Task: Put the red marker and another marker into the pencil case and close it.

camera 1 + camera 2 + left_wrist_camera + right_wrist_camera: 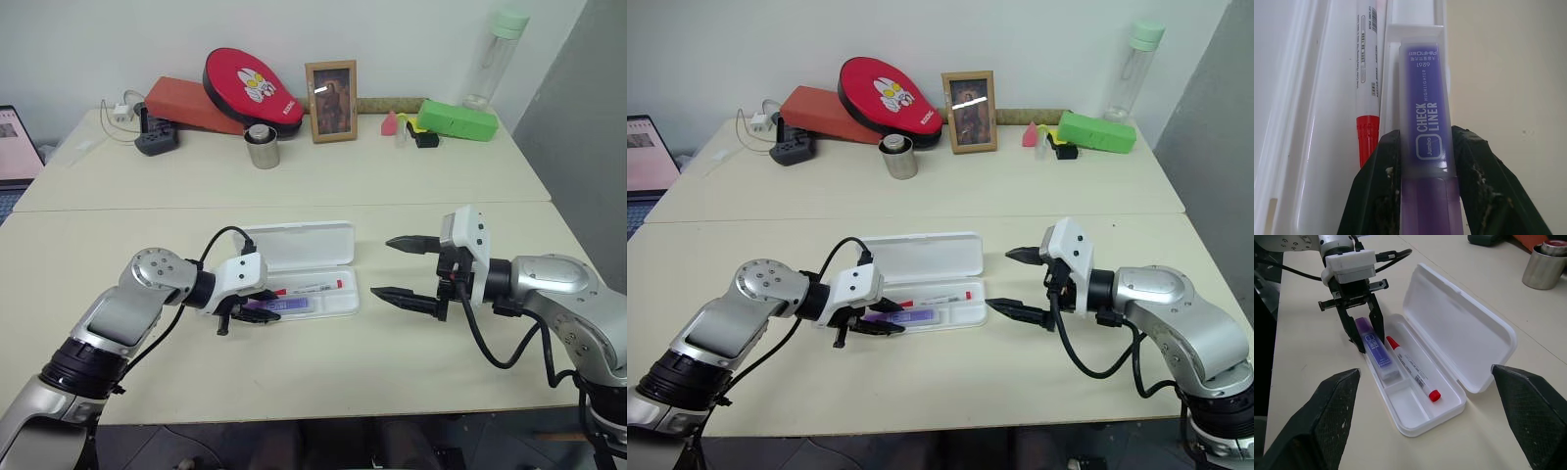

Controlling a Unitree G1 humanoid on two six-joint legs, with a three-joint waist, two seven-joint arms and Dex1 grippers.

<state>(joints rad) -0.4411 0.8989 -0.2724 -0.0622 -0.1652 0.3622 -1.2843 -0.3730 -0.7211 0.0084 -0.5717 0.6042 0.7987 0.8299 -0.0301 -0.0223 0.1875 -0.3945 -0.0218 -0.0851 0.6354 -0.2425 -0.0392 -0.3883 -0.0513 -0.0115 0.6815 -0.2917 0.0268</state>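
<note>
The pencil case lies open in the middle of the near table, its lid flat toward the far side. The red marker rests in the tray's long groove. The purple marker lies along the tray's front groove. My left gripper is shut on that marker's rear half; in the left wrist view both black fingers press the purple marker's barrel, with the red marker beside it. My right gripper hovers open just right of the case, holding nothing.
On the far table stand a steel cup, a photo frame, a bright green box, a red padded bat, a clear bottle and a power adapter. A laptop sits at the far left.
</note>
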